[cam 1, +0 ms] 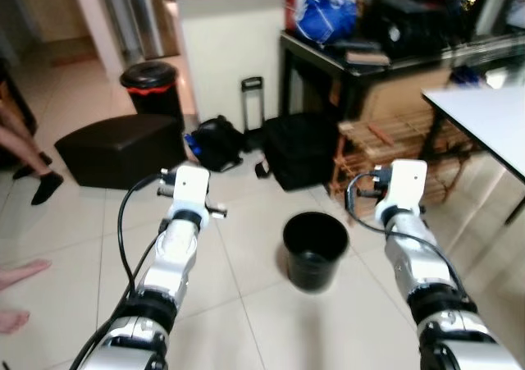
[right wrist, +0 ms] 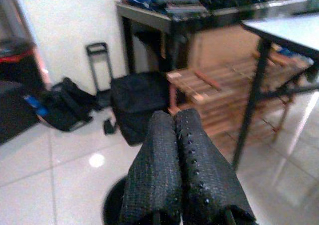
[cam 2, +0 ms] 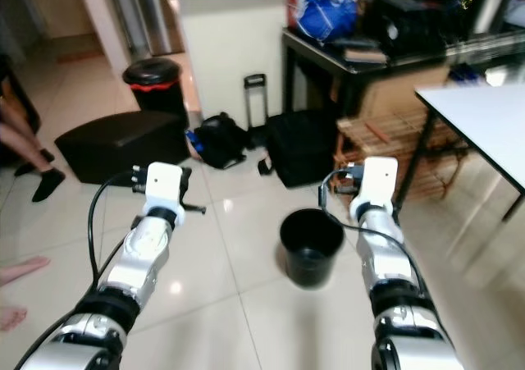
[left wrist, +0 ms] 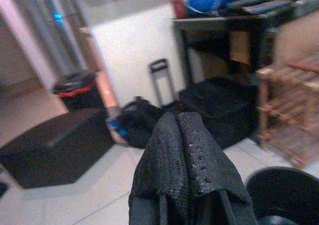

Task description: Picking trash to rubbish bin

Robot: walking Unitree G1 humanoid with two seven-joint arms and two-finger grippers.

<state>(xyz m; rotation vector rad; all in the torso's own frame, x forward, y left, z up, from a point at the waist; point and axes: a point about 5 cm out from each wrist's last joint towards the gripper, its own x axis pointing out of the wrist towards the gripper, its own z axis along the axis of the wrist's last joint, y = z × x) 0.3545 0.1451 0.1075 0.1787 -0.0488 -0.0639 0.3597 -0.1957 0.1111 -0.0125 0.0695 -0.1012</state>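
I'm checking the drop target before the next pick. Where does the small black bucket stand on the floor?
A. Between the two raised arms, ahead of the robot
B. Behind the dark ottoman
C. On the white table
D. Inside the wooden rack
A: the small black bucket sits on the tiled floor between the left pincer and the right pincer, both shut and holding nothing.

The bucket (cam 1: 315, 250) stands on the floor (cam 1: 246, 304) (suitcase (cam 1: 300, 149) behind it).

Bright indoor light; glare on floor tiles (cam 2: 172, 286); soft blur throughout.
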